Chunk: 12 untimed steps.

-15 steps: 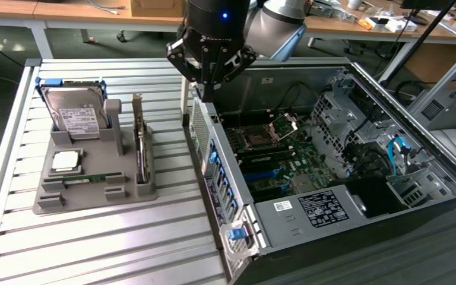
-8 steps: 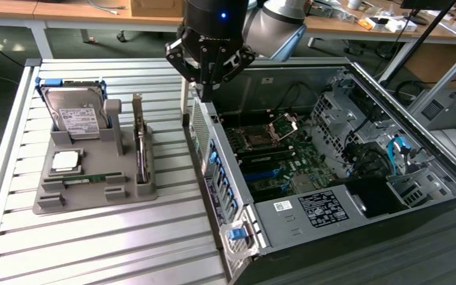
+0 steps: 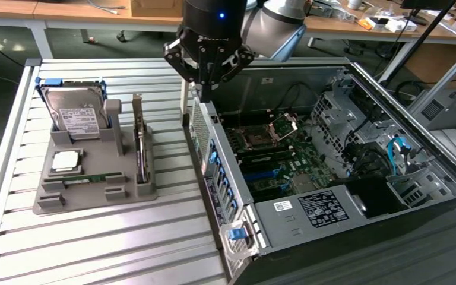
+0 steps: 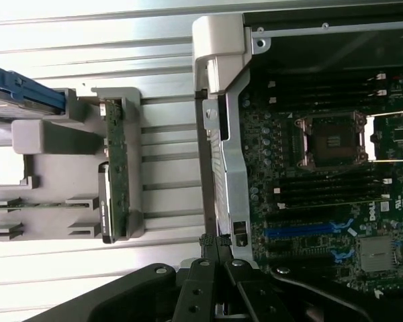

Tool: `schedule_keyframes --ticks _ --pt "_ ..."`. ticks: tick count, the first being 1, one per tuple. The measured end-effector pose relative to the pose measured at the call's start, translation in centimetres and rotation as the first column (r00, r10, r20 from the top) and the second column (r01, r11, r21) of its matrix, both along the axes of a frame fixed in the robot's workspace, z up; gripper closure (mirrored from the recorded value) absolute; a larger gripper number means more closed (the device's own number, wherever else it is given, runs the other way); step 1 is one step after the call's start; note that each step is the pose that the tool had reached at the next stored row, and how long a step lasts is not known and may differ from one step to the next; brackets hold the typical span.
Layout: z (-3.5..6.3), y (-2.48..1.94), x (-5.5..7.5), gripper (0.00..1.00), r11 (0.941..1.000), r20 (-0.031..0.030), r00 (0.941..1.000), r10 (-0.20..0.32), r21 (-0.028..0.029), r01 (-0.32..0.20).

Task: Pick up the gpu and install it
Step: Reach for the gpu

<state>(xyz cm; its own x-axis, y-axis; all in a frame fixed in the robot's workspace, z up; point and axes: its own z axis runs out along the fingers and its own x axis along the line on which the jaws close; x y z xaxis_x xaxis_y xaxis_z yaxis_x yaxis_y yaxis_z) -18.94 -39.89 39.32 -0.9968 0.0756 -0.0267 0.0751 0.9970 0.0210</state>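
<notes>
The gripper (image 3: 207,94) (image 4: 211,241) has its fingertips drawn together on nothing. With no card between them, the pick-up does not look started. It hangs pointing downward over the computer case (image 3: 303,209) (image 4: 221,50), above the slotted rear wall at one of its corners, on the side that faces the parts holder.

The gpu (image 3: 141,151) (image 4: 114,168) is outside the case, just beside that rear wall across a strip of the slatted table (image 3: 93,249) (image 4: 168,154). It stands on its long edge in a slot of the grey holder (image 3: 93,199) (image 4: 54,137), with its silver bracket strip rising at one end. Held upright like this, its top edge is free and both flat faces are open, probably so that two fingers can close on it from above.

Farther from the case than the gpu, the holder also carries a hard drive (image 3: 78,116) propped at a tilt and a green memory stick (image 3: 89,177) standing on its long edge.

The case lies on its side with the cover off, so the motherboard (image 3: 279,160) (image 4: 309,201) faces up. That lets a card be lowered straight down into its slots. The blue slots (image 4: 292,233) on the board look empty.
</notes>
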Motion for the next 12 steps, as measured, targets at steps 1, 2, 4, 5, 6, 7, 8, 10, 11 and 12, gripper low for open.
schedule_keyframes --ticks 1,2,4,5,6,7,8,10,11,12 --pt "0.00 0.00 -0.03 0.89 1.0000 0.0000 1.0000 0.000 0.0000 0.000" --pt "0.00 0.00 -0.08 0.89 1.0000 0.0000 1.0000 0.000 -0.0001 0.000" --pt "0.00 0.00 -0.15 0.89 1.0000 0.0000 1.0000 0.000 0.0000 0.000" --pt "0.00 0.00 -0.20 0.89 1.0000 0.0000 1.0000 0.000 0.0000 0.000" --pt "0.00 0.00 -0.23 0.89 1.0000 0.0000 1.0000 0.000 0.0000 0.000" --pt "0.00 0.00 -0.29 0.89 1.0000 0.0000 1.0000 0.000 0.0000 0.000" --pt "0.00 0.00 -0.34 0.89 1.0000 0.0000 1.0000 0.000 -0.0001 0.000" --pt "0.00 0.00 -0.42 0.89 1.0000 0.0000 1.0000 0.000 0.0000 0.000" --pt "0.00 0.00 -0.45 0.89 1.0000 -0.0001 1.0000 0.000 -0.0001 0.000" --pt "0.00 0.00 -0.50 0.89 1.0000 -0.0001 1.0000 0.000 0.0000 0.000"
